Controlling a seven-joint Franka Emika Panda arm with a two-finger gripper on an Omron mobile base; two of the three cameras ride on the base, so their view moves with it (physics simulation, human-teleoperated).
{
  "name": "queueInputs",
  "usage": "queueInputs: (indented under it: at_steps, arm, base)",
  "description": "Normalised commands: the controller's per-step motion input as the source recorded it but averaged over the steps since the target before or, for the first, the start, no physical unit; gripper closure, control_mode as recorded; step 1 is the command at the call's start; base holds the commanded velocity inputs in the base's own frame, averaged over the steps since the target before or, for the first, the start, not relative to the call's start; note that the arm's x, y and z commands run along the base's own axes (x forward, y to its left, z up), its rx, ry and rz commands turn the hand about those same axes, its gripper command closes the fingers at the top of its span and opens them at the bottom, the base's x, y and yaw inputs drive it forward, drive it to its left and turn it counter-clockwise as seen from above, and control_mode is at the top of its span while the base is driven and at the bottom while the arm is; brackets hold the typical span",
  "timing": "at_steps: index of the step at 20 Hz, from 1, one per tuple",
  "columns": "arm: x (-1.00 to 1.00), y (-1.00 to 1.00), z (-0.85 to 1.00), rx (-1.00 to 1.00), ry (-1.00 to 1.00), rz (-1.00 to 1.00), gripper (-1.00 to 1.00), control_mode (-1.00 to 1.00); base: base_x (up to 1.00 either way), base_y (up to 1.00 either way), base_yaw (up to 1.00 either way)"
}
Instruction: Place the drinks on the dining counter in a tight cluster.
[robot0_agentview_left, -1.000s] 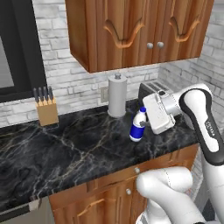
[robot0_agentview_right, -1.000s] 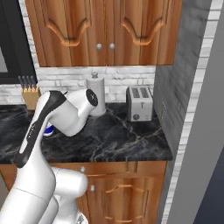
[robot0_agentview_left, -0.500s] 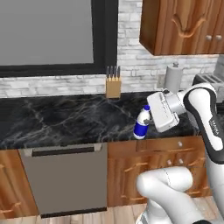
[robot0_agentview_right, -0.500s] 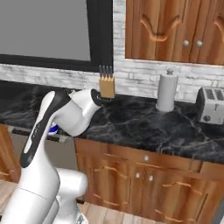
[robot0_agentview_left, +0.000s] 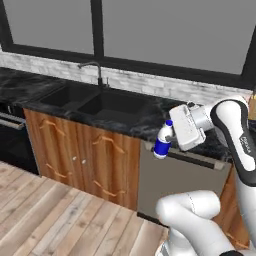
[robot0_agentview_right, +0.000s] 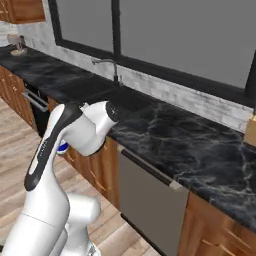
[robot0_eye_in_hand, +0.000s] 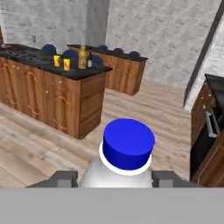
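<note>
Running along the window wall, the black white-veined marble tabletop (robot0_agentview_left: 125, 117) sits on brown wood cabinets (robot0_agentview_left: 85, 160) with curved carved door panels, its front edge straight and overhanging slightly. A dark double sink (robot0_agentview_left: 95, 102) is sunk into it, a thin curved faucet (robot0_agentview_left: 95, 72) rising behind, and pale brick (robot0_agentview_right: 200, 100) backs the whole run under large dark-framed windows (robot0_agentview_left: 150, 30). A grey dishwasher front (robot0_agentview_right: 145, 200) breaks the line of wood doors. Pale wood plank flooring (robot0_agentview_left: 50, 220) lies wide and open before the cabinets.

Across the room in the hand view stands the dining tabletop (robot0_eye_in_hand: 83, 73), a dark slab on a brown wood base with a square corner facing a broad stretch of bare floor. On it, near that corner, stand the mustard-yellow bottle (robot0_eye_in_hand: 82, 57) and, just beside it, the slim dark wine bottle (robot0_eye_in_hand: 89, 60); two small yellow cups (robot0_eye_in_hand: 61, 62) stand a little apart from them. Rounded blue chair backs (robot0_eye_in_hand: 70, 54) show behind the slab.

The white arm reaches out in front of the sink cabinets, well off any surface, and its pincer (robot0_agentview_left: 169, 136) is clamped on the small blue-and-white bottle (robot0_agentview_left: 162, 142), held tilted in mid-air. In the hand view that bottle's smooth white shoulder and round blue end (robot0_eye_in_hand: 127, 144) sit between the two dark finger tips (robot0_eye_in_hand: 168, 177).
</note>
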Motion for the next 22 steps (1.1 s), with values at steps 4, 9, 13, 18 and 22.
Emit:
queueInputs:
  at_steps: [4,9,13,18,22]
  arm:
    - [0.00,0.00,0.00,0.00,0.00,0.00,1.00,1.00]
    - [0.00,0.00,0.00,0.00,0.00,0.00,1.00,1.00]
    - [0.00,0.00,0.00,0.00,0.00,0.00,1.00,1.00]
    - [0.00,0.00,0.00,0.00,0.00,0.00,1.00,1.00]
    - [0.00,0.00,0.00,0.00,0.00,0.00,1.00,1.00]
  base:
    - [0.10,0.85,0.63]
    - [0.90,0.75,0.21]
    - [0.98,0.84,0.43]
    - [0.58,0.39,0.81]
    - [0.42,0.06,0.91]
